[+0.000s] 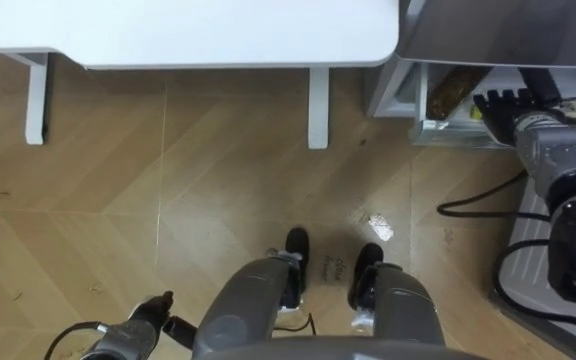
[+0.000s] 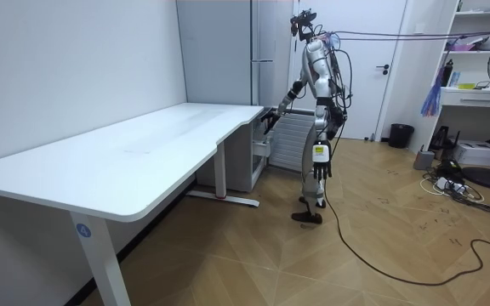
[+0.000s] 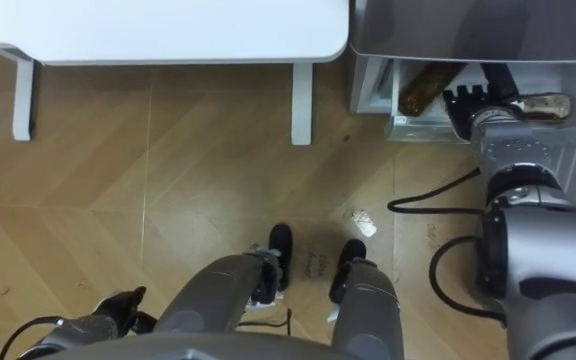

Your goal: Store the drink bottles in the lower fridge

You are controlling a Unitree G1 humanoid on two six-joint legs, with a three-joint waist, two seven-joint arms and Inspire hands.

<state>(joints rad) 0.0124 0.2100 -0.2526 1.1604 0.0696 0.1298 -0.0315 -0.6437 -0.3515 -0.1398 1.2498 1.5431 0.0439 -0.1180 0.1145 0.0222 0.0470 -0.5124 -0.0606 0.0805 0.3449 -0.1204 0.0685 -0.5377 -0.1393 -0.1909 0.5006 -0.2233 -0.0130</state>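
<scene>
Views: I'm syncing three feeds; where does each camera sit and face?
Left eye view: on the head, facing straight down at floor, white desk and open fridge; legs, left hand and right hand show.
Right eye view: beside it, same scene and body parts.
Room view: off in the room, facing along the desk to the fridge; whole robot shows.
All share the desk, the fridge and the right hand reaching into it.
</scene>
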